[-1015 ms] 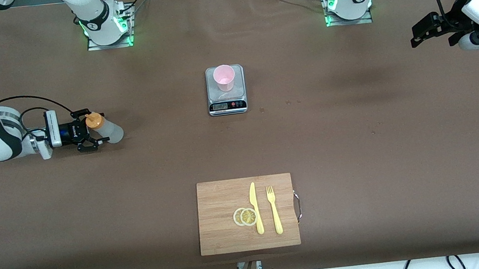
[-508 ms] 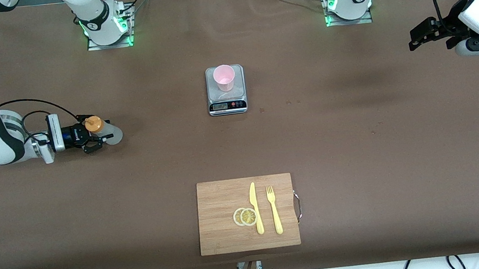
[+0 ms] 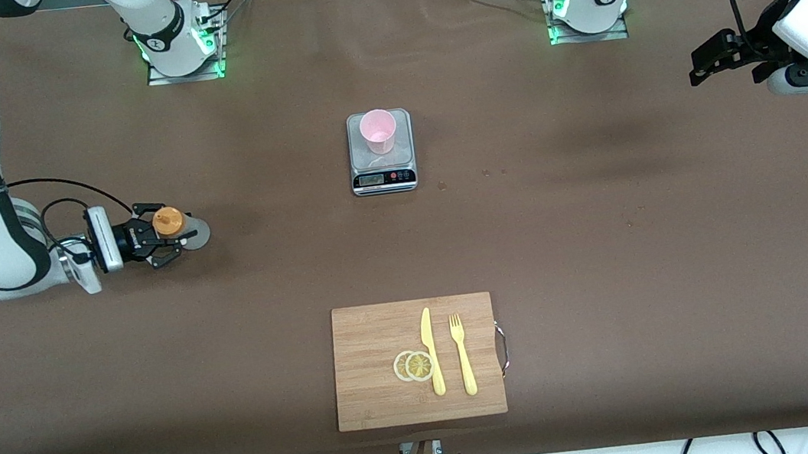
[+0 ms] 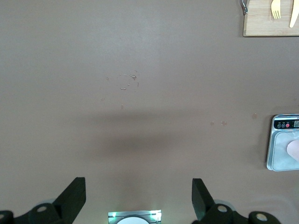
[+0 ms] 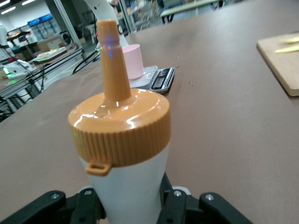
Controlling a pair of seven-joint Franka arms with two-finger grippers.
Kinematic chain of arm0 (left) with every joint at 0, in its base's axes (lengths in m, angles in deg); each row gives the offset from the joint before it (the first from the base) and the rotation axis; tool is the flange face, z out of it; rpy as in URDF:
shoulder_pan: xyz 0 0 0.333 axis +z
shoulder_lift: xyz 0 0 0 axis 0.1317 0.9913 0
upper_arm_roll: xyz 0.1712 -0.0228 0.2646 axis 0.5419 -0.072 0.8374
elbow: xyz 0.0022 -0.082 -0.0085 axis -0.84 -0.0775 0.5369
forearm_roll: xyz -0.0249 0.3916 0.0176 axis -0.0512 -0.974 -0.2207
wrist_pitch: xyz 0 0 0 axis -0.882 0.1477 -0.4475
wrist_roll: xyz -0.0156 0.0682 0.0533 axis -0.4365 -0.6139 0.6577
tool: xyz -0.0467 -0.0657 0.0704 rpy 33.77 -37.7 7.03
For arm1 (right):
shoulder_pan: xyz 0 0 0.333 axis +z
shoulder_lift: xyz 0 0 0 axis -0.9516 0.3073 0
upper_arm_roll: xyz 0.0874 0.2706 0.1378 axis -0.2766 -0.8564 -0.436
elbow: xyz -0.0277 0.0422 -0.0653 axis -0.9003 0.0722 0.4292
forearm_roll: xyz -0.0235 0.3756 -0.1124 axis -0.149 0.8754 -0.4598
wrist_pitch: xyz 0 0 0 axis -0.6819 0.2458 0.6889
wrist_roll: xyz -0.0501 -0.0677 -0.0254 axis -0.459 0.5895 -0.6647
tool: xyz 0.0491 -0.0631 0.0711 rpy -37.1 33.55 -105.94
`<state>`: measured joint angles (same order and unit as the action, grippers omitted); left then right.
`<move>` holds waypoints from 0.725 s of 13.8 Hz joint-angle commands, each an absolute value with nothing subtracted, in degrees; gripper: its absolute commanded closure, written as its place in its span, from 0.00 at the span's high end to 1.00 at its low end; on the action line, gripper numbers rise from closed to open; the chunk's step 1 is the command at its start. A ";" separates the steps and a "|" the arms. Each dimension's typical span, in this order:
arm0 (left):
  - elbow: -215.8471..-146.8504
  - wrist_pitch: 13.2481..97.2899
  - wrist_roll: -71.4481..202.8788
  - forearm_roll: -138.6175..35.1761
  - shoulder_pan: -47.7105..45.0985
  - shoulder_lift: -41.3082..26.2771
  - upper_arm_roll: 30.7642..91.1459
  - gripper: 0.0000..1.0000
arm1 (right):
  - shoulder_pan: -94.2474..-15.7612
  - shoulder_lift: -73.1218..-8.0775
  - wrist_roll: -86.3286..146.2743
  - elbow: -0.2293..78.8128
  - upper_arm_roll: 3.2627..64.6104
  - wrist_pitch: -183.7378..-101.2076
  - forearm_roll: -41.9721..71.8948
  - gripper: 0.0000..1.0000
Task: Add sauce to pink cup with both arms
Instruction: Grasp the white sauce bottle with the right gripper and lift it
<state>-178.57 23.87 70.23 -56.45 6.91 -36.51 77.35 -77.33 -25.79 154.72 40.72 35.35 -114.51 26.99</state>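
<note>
Now right gripper [image 3: 161, 241] clamped on sauce [image 3: 177, 230] body, bottle upright near right arm's end of table. Left gripper [image 3: 718, 57] empty, fingers spread wide, waiting in air over left arm's end. Pink cup [image 3: 378, 131] on scale [image 3: 383, 178] mid-table; cutting board [image 3: 378, 392] with knife [image 3: 431, 352], fork [image 3: 462, 354] nearer front camera.

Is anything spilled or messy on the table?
Just a few small drops on the table. The pink cup stands upright on the scale, the right gripper holds the sauce bottle, and the left gripper waits open.
</note>
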 commanded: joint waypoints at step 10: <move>-178.23 23.45 70.94 -57.72 6.69 -36.56 76.73 1.00 | -55.33 -36.64 101.19 30.37 21.21 -118.97 -14.28 0.00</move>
